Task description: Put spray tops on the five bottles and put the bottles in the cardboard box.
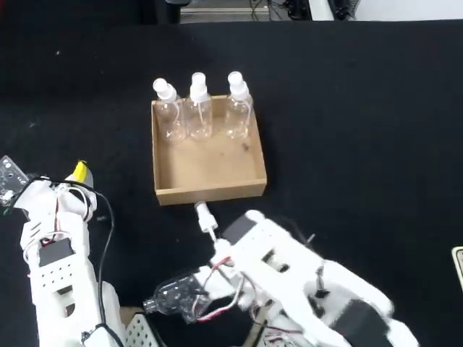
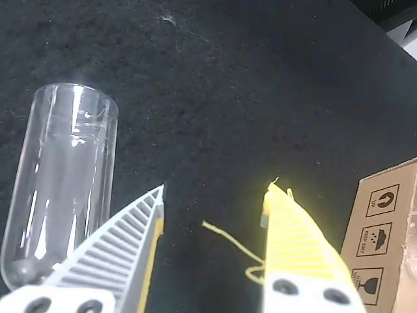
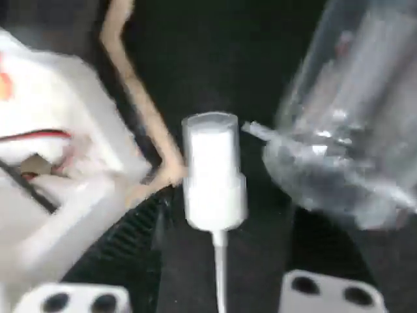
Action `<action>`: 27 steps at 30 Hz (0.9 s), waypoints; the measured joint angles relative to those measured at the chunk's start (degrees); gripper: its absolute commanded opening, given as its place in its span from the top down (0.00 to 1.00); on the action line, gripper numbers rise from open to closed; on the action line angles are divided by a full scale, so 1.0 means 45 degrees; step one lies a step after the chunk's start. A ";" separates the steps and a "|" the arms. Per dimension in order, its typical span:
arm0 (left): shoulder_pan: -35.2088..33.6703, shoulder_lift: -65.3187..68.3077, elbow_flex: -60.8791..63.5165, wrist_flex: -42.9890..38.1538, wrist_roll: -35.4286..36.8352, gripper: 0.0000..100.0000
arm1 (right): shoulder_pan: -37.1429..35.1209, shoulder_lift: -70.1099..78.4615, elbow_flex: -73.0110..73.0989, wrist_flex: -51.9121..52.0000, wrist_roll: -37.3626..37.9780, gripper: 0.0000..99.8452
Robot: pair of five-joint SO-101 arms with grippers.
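The cardboard box [image 1: 210, 189] sits mid-table, and three clear bottles with white spray tops [image 1: 197, 108] stand along its far wall. My left gripper [image 2: 215, 195] is open over bare black cloth, left of the box [image 2: 384, 241], its yellow fingertip [image 1: 81, 172] showing from above. A clear bottle [image 2: 62, 182] lies just outside its grey finger [image 2: 130, 235]. My right gripper [image 1: 217, 242] is in front of the box's near wall. A white spray top [image 1: 205, 215] [image 3: 212, 173] lies in line with it, thin tube toward the wrist. Another clear bottle [image 1: 177, 296] [image 3: 352, 130] lies on its side beside that arm.
A tan piece and a grey gridded part [image 1: 139, 329] sit at the near edge between the arms. A pale object [image 1: 458, 264] shows at the right edge. Black cloth [image 1: 347, 130] stretches open right of the box and behind it.
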 measured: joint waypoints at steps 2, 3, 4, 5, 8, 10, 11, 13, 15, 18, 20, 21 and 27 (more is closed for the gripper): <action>0.0000 0.0000 0.0000 0.0000 0.0000 0.77 | -0.0117 0.0664 -0.0293 -0.0195 -0.0391 0.76; 0.0000 0.0000 0.0000 0.0000 0.0000 0.77 | -0.0039 0.0918 -0.0508 -0.0254 -0.0606 0.76; 0.0000 0.0000 0.0000 0.0000 0.0000 0.77 | -0.0039 0.1074 -0.0606 -0.0332 -0.0840 0.76; 0.0000 0.0000 0.0000 0.0000 0.0000 0.77 | -0.0059 0.1133 -0.0645 -0.0332 -0.0977 0.77; 0.0000 0.0000 0.0000 0.0000 0.0000 0.77 | 0.0254 0.1114 -0.0645 -0.0488 -0.1387 0.87; 0.0000 0.0000 0.0000 0.0000 0.0000 0.77 | 0.0586 0.0879 -0.0645 -0.0625 -0.1485 0.96; 0.0000 0.0000 0.0000 0.0000 0.0000 0.77 | 0.0742 0.0703 -0.0664 -0.0645 -0.1485 0.99; 0.0000 0.0000 0.0000 0.0000 0.0000 0.77 | 0.1114 0.0371 -0.0625 -0.0781 -0.1504 0.97; 0.0000 0.0000 0.0000 0.0000 0.0000 0.77 | 0.1641 -0.0098 -0.0156 -0.0742 -0.1504 0.99; 0.0000 0.0000 0.0000 0.0000 0.0000 0.77 | 0.2852 -0.1211 -0.0137 -0.0430 -0.1504 0.99; 0.0000 0.0000 0.0000 0.0000 0.0000 0.77 | 0.3849 -0.2208 -0.0137 -0.0117 -0.1504 0.99; 0.0000 0.0000 0.0000 0.0000 0.0000 0.77 | 0.4357 -0.2696 -0.0137 0.0000 -0.1504 0.99; 0.0000 0.0000 0.0000 0.0000 0.0000 0.77 | 0.8498 -0.4181 -0.0137 -0.0137 -0.1641 0.99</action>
